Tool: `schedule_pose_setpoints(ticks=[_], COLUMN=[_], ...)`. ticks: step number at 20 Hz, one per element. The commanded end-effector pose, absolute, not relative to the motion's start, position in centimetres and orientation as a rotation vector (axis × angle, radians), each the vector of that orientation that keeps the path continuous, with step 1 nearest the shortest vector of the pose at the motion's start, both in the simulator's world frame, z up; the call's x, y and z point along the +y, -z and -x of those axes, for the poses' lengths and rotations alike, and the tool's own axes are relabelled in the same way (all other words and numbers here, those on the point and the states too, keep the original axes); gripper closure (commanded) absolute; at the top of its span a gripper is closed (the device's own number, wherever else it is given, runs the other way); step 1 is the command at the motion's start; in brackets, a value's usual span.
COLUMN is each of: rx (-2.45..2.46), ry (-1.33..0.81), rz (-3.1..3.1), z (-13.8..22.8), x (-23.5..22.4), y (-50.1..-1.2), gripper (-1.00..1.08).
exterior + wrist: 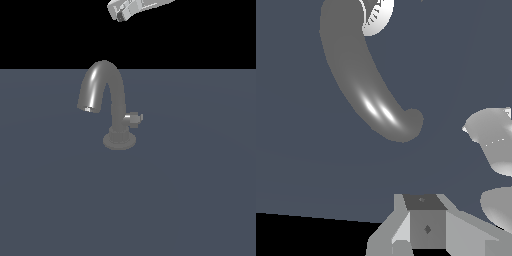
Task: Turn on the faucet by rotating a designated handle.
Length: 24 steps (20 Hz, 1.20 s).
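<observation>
The grey faucet (106, 85) stands on the dark floor, its arched spout curving down toward the exterior view's left over a round flanged base (119, 141). The small handle (134, 118) sticks out of the stem toward the exterior view's right. My gripper (120, 16) hangs high above the spout, near the frame's top edge, apart from the faucet and empty; its fingers look closed together. In the wrist view the spout (356, 75) curves across the frame, the handle (491, 137) and base (501, 205) sit at the edge, and my gripper (423, 227) shows in the foreground.
A flat dark blue-grey floor (190, 200) surrounds the faucet; black background lies beyond its far edge. No other objects are in view.
</observation>
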<state>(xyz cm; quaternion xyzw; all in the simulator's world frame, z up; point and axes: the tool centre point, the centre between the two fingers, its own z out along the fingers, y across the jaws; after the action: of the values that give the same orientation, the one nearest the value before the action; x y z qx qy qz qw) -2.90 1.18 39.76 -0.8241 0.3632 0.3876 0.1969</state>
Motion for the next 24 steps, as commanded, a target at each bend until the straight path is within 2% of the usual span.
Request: schedule_pose_setpoints(ticks=[1,13,24], rx=[1.077,1.323,1.503], ry=[-1.142,-1.366,-1.517], rz=[2.217,1.768,1.304], z=[1.6,-2.6,-4.2], x=[0.7,-1.7,-3.7], y=[-38.5,-31.9,-24.5], gripper=[1.08,1.08,1.08])
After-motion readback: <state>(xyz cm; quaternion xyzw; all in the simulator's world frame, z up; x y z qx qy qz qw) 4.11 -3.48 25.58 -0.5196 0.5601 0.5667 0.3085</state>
